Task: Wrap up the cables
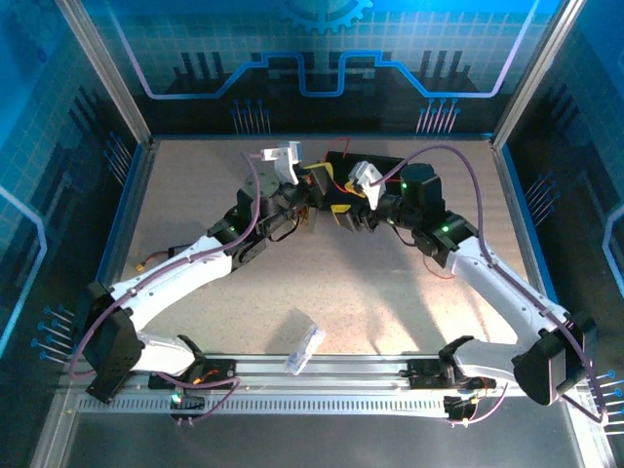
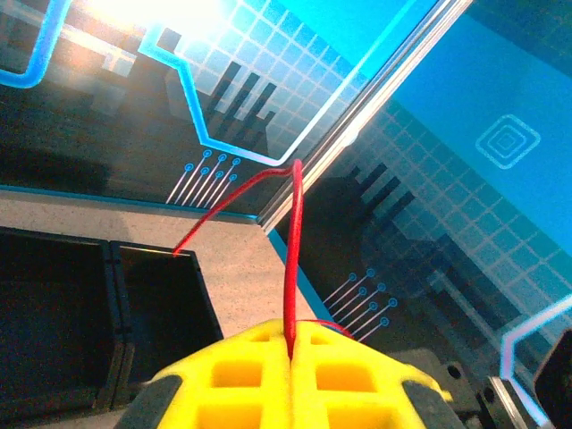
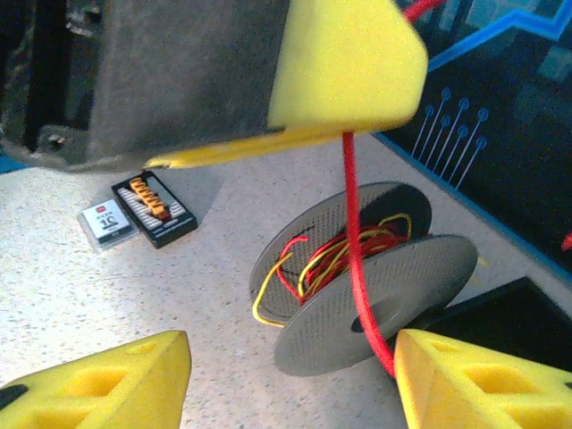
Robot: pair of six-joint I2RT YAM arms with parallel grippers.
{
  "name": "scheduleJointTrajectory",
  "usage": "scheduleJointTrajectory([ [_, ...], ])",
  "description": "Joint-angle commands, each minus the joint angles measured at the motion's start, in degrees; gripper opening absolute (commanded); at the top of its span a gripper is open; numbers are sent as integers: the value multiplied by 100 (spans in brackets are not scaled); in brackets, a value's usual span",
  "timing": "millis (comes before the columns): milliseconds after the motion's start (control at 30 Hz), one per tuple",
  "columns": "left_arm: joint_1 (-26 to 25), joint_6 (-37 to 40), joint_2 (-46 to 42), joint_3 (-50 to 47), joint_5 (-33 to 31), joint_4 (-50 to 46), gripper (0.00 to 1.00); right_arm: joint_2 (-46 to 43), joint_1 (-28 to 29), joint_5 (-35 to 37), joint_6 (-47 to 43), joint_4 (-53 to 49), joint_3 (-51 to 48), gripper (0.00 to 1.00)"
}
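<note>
A red cable (image 2: 292, 259) rises from between the yellow fingers of my left gripper (image 2: 293, 347), which is shut on it; the cable arches over and drops toward a black tray (image 2: 80, 313). In the right wrist view the same red cable (image 3: 357, 241) hangs from the left gripper's finger (image 3: 344, 63) and runs down past the round spool (image 3: 393, 295). Red and yellow cables (image 3: 331, 259) lie loosely wound in the spool's core. My right gripper (image 3: 290, 384) is open above the table, with the red cable beside its right finger (image 3: 483, 384). Both grippers (image 1: 331, 200) meet at the back centre.
A small black connector board (image 3: 154, 210) and a white card (image 3: 105, 222) lie on the table left of the spool. A black box (image 1: 366, 164) stands behind the grippers. A clear plastic piece (image 1: 304, 349) lies near the front rail. Enclosure walls ring the table.
</note>
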Motion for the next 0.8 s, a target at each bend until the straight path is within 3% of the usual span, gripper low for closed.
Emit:
scheduleJointTrajectory([
  [0,-68,-192,-177,-104,168,251,0,165,91,112,-579,396,256,61],
  [167,-71,-293,-173,-181,254,311,0,389,89,50,-698,492,401,57],
  [300,-87,-349,-229,-267,268,360,0,564,89,5,-742,529,541,45],
  [467,-88,-445,-282,-333,313,348,0,639,94,-15,-887,547,557,0],
  [500,-78,-462,-304,-325,324,295,5,625,92,26,-951,551,531,0],
  [633,172,-633,-555,-280,650,-131,58,521,103,201,-1423,407,415,0],
  [767,810,-930,-1065,-259,1240,-765,80,472,117,108,-2411,-182,403,0],
])
